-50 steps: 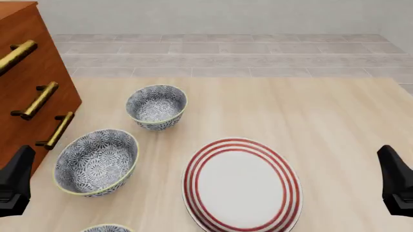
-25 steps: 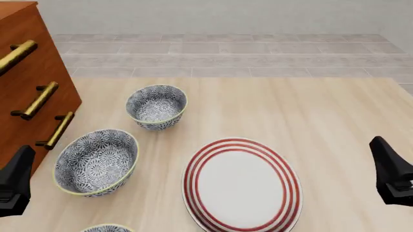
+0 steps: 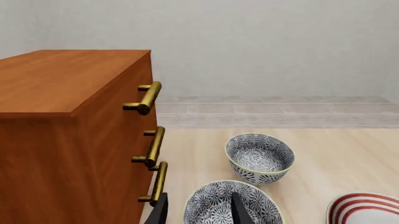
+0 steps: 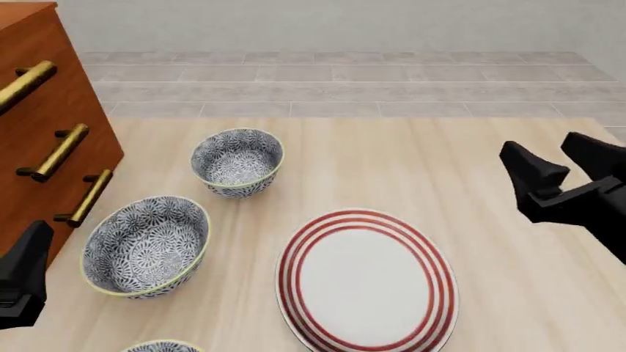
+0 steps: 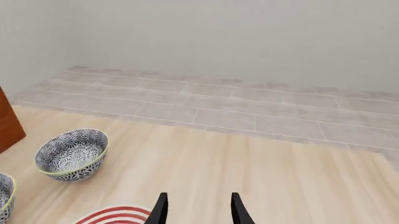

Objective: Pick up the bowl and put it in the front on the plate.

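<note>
- Front view shows the right tool (image 4: 562, 165) raised over the right side of the surface (image 4: 421, 158). Its two fingers are spread apart and hold nothing.
- In the right wrist view, the right tool (image 5: 198, 212) has nothing between its fingers, only bare wood with the plate (image 5: 118, 215) edge just beside them.
- The left tool (image 4: 25, 275) sits low at the near left corner. The left wrist view shows the left tool (image 3: 199, 214) released too, looking over the middle bowl (image 3: 209, 203).
- The plate (image 4: 289, 273) lies flat at the near centre with nothing on it, so no bowl has been moved yet.
- Three look-alike bowls stand left of the plate. I judge the bowl (image 4: 237, 161) furthest forward to be the target, since the right wrist view faces the bowl (image 5: 70, 155). That choice is not certain.
- It stands upright, well apart from the right tool and near the drawer chest (image 4: 44, 139).
- The middle bowl (image 4: 146, 246) sits nearer, just left of the plate. A third bowl (image 4: 161, 345) barely shows at the bottom edge.
- To do the reach well, the right tool should travel left across the surface at a height that clears the plate.
- It should then come down on the side of the rim facing the plate, with one finger inside the wall and one outside.
- A thin, curved rim is likely to slip or tip, so close squarely and lift straight up.
</note>
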